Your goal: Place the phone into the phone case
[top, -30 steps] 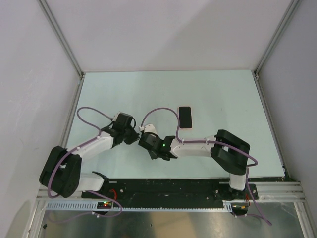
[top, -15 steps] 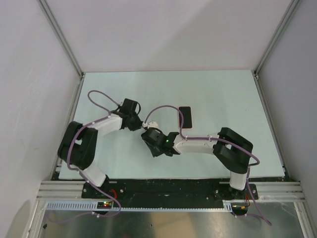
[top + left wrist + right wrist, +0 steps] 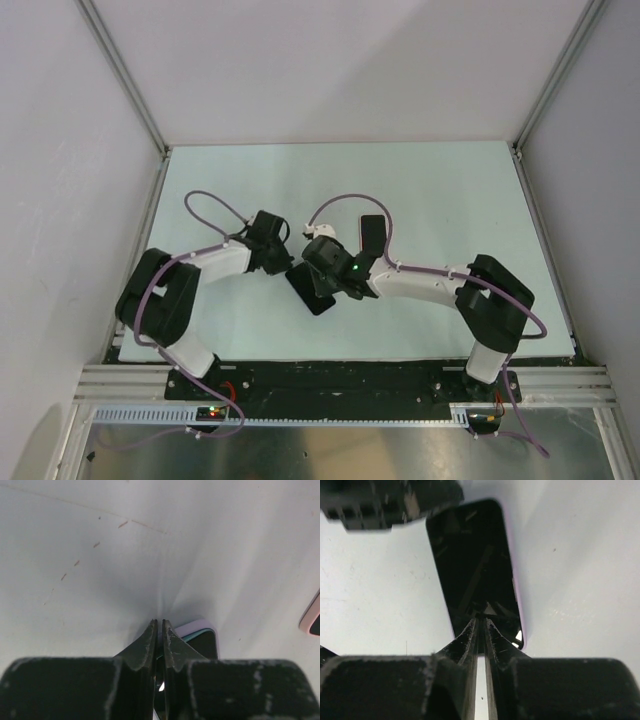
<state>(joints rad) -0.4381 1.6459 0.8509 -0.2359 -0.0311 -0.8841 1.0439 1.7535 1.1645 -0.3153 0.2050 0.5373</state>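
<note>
A black phone with a lavender case rim around it lies tilted on the table, and shows in the top view. My right gripper is shut, its tips above the screen near the phone's near end; in the top view it is over the phone. My left gripper is shut at the phone's far corner, where a teal edge shows inside the lavender rim. In the top view the left gripper meets the phone from the left.
A second dark slab with a pink rim lies just beyond the right wrist, partly crossed by the purple cable; its edge shows in the left wrist view. The pale table is walled on three sides.
The right gripper moved up and to the right over the last second. The left arm folded in closer. The black phone now shows below the right wrist.
</note>
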